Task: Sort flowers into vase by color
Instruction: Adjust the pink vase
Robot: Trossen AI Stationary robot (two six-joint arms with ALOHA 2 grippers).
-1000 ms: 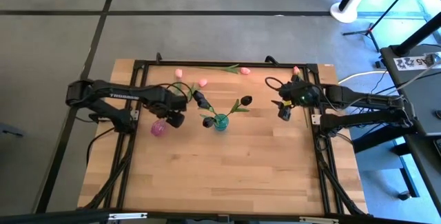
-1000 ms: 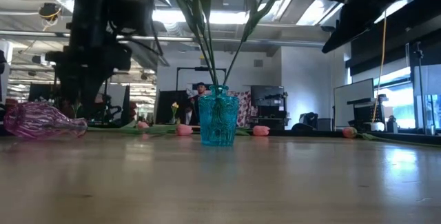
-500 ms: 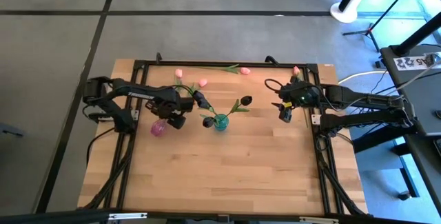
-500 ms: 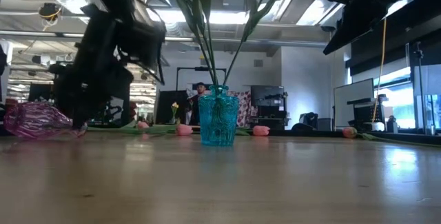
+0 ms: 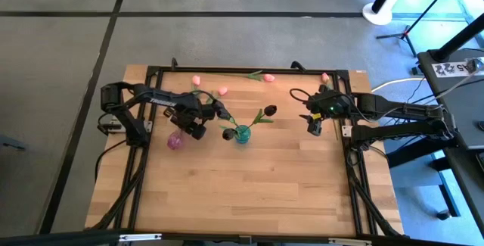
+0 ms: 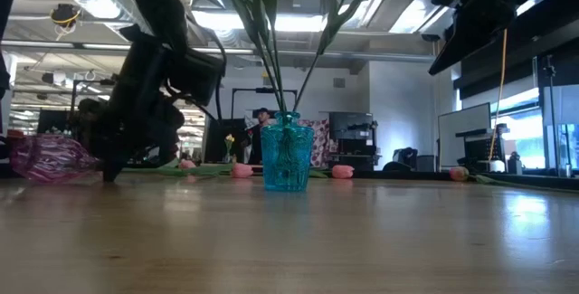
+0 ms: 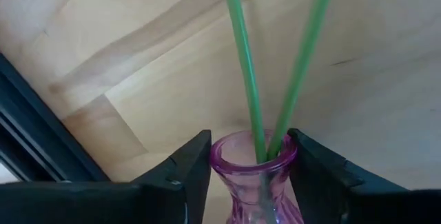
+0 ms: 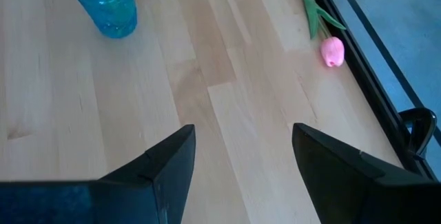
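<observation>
Between left fingers point(image 7: 186, 176): pink vase point(image 7: 253, 176), stems point(image 7: 246, 79).

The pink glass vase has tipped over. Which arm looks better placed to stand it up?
The left. Its gripper already has its jaws on either side of the neck of the pink glass vase, which holds two green stems. The right gripper hovers open across the table.

pink vase point(image 5: 175, 140) lying on its side around 9 o'clock, two green stems point(image 7: 248, 79) poking in. teal vase point(image 5: 242, 134) upright mid-table with dark tulips point(image 5: 270, 110). loose pink tulips point(image 5: 268, 76) along 12 o'clock edge.
</observation>
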